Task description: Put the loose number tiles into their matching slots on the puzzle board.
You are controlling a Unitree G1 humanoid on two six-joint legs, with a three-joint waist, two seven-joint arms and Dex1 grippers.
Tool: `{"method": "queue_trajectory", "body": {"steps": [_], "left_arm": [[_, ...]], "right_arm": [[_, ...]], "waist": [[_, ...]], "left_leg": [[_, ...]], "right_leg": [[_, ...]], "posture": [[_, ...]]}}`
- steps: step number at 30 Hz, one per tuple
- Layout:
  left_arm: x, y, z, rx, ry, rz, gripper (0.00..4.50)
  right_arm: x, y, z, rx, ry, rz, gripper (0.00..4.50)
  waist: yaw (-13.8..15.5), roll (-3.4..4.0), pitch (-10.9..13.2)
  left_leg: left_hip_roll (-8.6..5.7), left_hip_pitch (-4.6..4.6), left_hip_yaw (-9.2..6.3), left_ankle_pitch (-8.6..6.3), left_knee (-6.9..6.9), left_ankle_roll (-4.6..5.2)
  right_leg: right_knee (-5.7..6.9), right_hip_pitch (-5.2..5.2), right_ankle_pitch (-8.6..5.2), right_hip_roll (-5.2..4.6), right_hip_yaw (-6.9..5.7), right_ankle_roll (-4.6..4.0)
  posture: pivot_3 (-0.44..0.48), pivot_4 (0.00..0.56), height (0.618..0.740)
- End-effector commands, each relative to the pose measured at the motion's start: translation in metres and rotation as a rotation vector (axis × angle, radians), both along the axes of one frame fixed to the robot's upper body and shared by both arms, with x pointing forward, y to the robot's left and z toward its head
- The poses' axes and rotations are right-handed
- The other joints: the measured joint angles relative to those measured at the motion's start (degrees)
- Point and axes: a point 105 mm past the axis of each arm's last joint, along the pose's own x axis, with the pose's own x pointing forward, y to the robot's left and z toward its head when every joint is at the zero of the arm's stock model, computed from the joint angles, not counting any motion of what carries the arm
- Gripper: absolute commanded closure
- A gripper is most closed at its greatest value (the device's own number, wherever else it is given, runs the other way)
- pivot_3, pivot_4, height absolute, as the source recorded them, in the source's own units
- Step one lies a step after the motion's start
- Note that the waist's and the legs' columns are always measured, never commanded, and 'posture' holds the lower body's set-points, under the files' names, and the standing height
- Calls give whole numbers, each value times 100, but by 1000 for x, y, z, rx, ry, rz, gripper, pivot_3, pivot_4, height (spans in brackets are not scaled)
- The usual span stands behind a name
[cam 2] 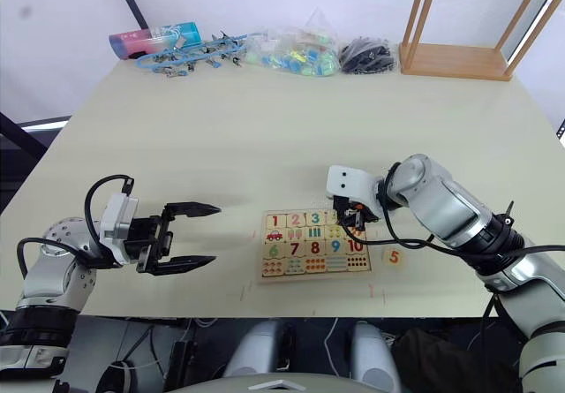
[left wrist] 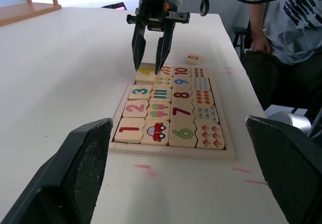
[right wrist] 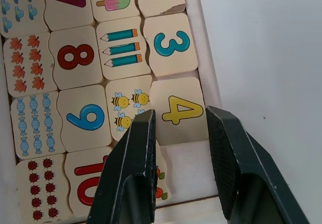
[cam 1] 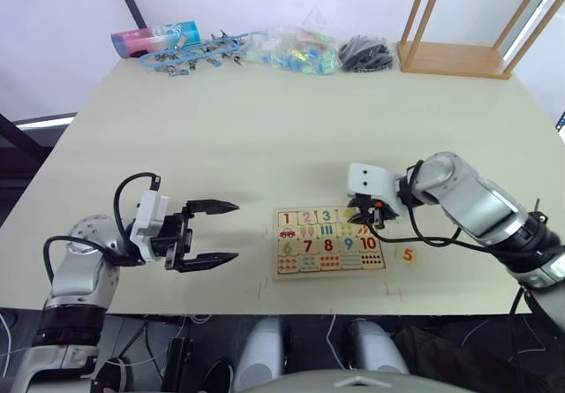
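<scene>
Tile 4 (right wrist: 177,110) not yet seated, held between right fingers (right wrist: 133,156); tile 5 (cam 1: 408,254) off board (cam 1: 328,268); left fingers (cam 1: 212,258) spread.

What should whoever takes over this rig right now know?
Right gripper: partly closed, fingers around the 4 tile, holding it.
Left gripper: open, idle, left of the board.
Done: tiles 1, 2 and 3 sit in their slots; 4 is at its slot, not yet down in it.
Left: 5 tile lies on the table right of the board; its slot, next to 4, is empty.
</scene>
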Motion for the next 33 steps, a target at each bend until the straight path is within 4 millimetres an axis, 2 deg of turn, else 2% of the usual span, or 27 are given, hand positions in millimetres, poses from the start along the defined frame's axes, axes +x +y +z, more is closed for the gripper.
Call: {"method": "queue_trajectory", "body": {"steps": [1,33], "left_arm": [[-1,2,8,3,-40,-18,0],[2,-1,8,5,-48,-17,0]], "right_arm": [[3,1,8,-1,-39,17,3628],[9,12,10,-11,-59,64,3628]], "waist": [[0,0,0],[-107,0,0]], "left_leg": [[0,0,0,0,0,0],[0,-2,-1,0,0,-1]], "right_leg": [[0,0,0,0,0,0],[2,-1,0,0,0,1]], "posture": [[0,150,737],[0,150,737]]}}
